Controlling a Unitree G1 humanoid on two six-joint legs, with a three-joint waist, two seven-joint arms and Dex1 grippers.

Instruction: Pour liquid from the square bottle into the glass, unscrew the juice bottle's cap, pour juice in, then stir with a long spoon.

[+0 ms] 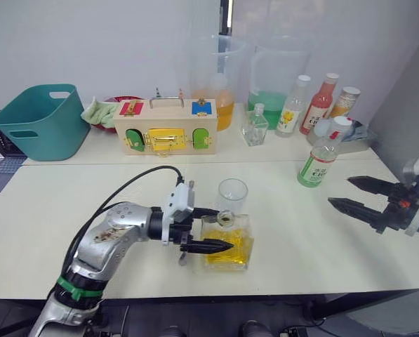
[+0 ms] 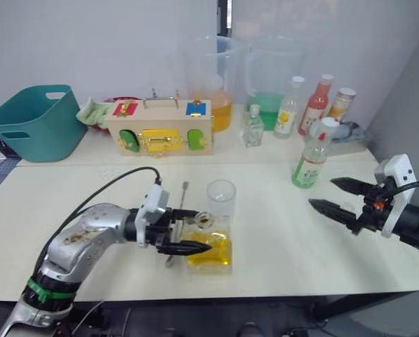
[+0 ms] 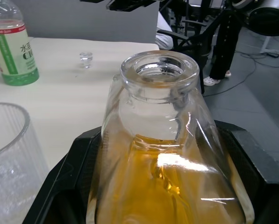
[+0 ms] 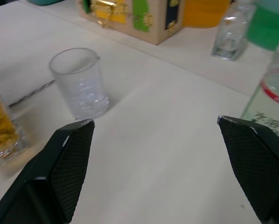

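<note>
1 step in hand: left gripper [image 1: 205, 229] clamps the square bottle [image 1: 228, 242]; next, tilt over the glass [image 1: 231, 194]. Right gripper [image 1: 360, 194] gapes empty.

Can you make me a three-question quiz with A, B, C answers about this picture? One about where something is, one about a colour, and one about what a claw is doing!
1. Where is the glass?
A. Just behind the square bottle
B. Inside the teal tub
C. On the wooden box

2. What colour is the liquid in the square bottle?
A. Blue
B. Yellow
C. Pink

3. What is the right claw doing?
A. Holding the juice bottle
B. Holding the spoon
C. Open, holding nothing

Answers:
1. A, the glass stands on the table right behind the bottle.
2. B, yellow shows through the clear glass.
3. C, its fingers are spread apart with only table between them.
</note>
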